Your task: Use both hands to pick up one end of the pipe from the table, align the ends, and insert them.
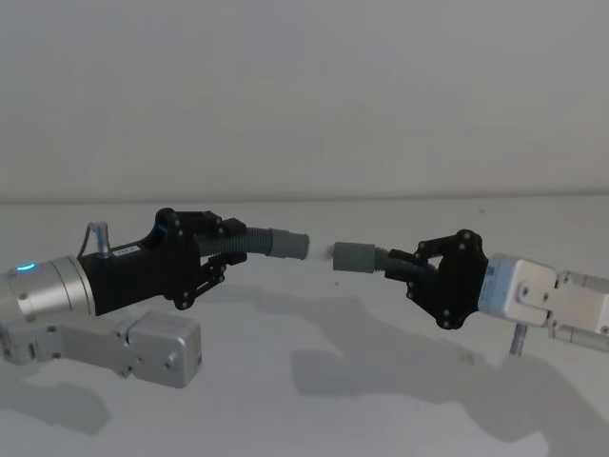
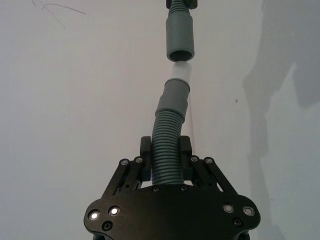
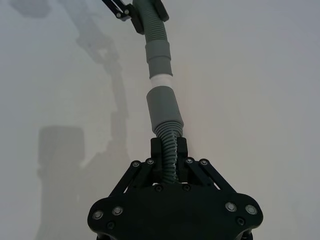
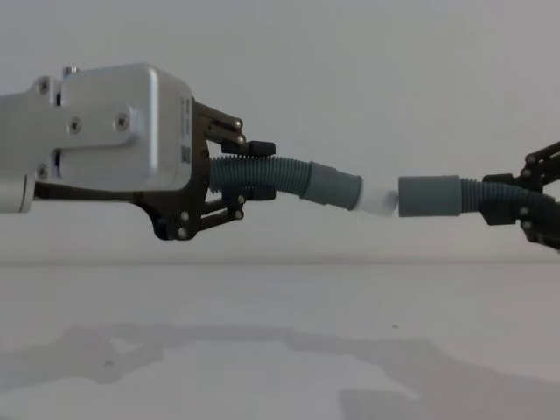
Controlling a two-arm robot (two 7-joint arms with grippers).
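Both arms are raised above the white counter (image 1: 304, 400), each holding one end of the hose (image 4: 262, 175) in the air.

Left pincer (image 1: 221, 249): clamped on the ribbed part of the hose, a little behind its cuff. This cuff (image 4: 332, 186) carries the narrower white tip (image 4: 378, 202), which points right and slightly downward in the chest view.

Right pincer (image 1: 411, 269): clamped on the ribbed part just behind the other cuff (image 4: 430, 196), the one with the plain open mouth. The mouth faces left, toward the white tip.

Key relation: the two ends face each other mid-scene, between the arms. In the chest view the white tip sits right at the mouth of the open cuff, touching or nearly so; I cannot tell whether it has entered. In the head view a small gap shows between them.

Axes: the open cuff lies about level, left to right. The tipped cuff is tilted, drooping toward its tip, so the two long axes meet at a shallow angle rather than in line. The left wrist view shows the same slight bend, with the tip just under the open mouth (image 2: 180, 54).

Judgement: alignment is close but not finished. Next move likely calls for levelling the left-hand end, then closing the arms together along the common axis. Risk: pushing at an angle may jam the tip on the rim or buckle the flexible hose.
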